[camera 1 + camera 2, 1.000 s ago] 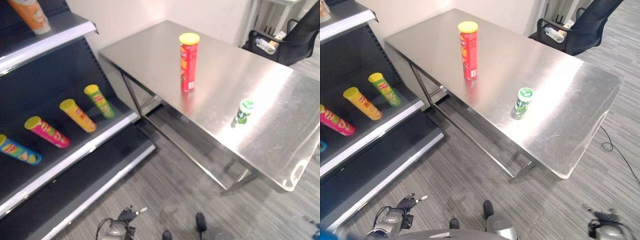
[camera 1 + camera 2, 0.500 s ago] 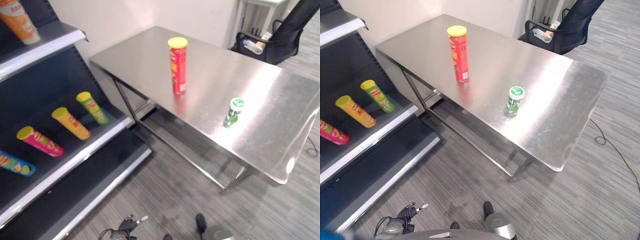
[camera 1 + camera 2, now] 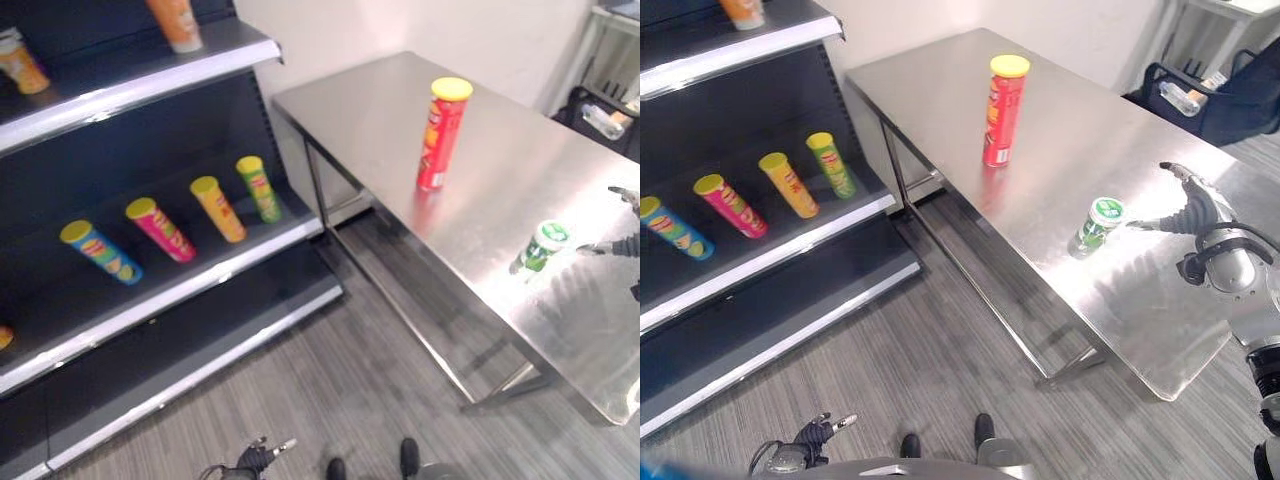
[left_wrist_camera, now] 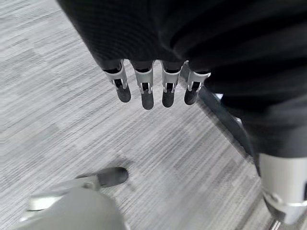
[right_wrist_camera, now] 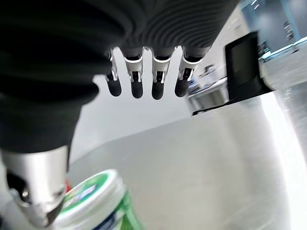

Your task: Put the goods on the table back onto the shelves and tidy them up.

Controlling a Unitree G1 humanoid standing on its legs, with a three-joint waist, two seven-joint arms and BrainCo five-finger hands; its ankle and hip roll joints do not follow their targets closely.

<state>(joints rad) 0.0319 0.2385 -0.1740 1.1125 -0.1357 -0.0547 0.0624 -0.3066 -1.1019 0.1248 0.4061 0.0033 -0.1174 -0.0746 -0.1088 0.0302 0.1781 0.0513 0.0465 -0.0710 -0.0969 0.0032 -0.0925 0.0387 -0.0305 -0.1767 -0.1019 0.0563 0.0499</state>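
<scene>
Steel counter (image 3: 1060, 130) stands on grey striped carpet (image 3: 890, 370) beside dark shelves (image 3: 750, 270) holding tubes lying flat. On the counter a tall red can (image 3: 1003, 110) stands upright, well apart from a short green cup (image 3: 1099, 224). Right hand (image 3: 1193, 205), fingers spread, hovers just beside the cup without touching it; left hand (image 4: 148, 91), fingers relaxed, hangs over the carpet.

Shelves (image 3: 760, 262) left — table (image 3: 1080, 130) right, tall can (image 3: 1002, 110) behind small tub (image 3: 1098, 226).

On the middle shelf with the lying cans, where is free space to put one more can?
On the middle shelf, bare space lies between the green can and the shelf's table-side end, and beyond the blue can. Between the four cans, gaps are narrow.
</scene>
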